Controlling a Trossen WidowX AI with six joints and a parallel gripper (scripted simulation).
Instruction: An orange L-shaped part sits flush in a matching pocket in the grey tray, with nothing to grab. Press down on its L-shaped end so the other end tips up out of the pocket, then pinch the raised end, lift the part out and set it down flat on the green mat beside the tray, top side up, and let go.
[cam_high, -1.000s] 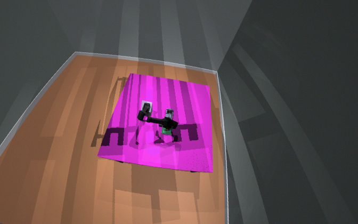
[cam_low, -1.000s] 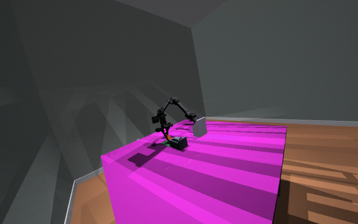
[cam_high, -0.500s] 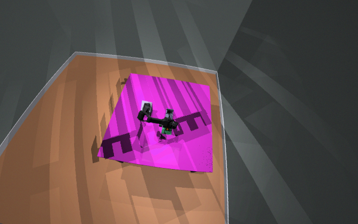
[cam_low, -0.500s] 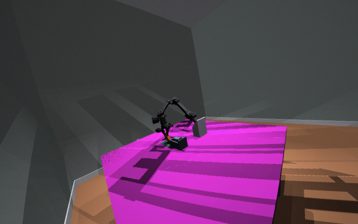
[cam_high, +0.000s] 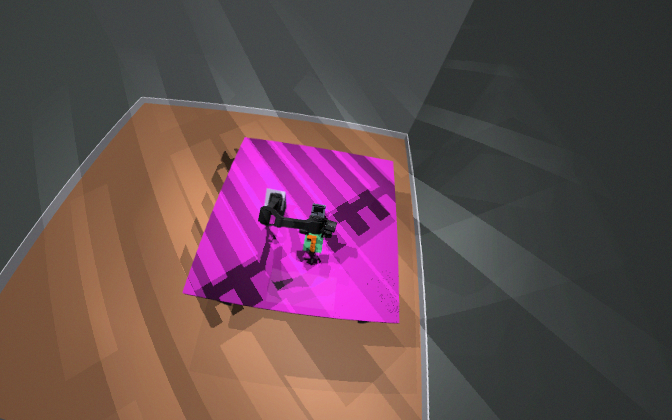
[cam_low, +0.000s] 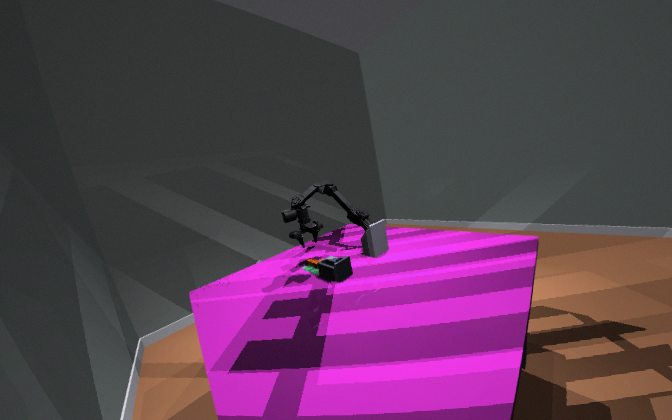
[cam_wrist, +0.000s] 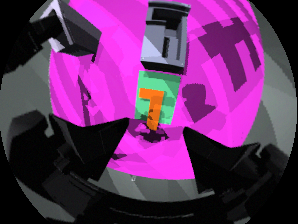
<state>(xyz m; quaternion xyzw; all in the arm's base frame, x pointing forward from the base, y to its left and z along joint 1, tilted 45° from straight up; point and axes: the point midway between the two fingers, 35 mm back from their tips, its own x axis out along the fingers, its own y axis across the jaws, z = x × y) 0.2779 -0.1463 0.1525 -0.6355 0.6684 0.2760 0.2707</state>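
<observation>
Wrist view, flat orange L-part (cam_wrist: 153, 107) on green mat (cam_wrist: 170, 98), hand (cam_wrist: 154, 137) open

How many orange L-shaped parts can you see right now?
1. The orange L-shaped part lies on the green mat beside the grey tray, below the open claw. None seems hidden.
</observation>
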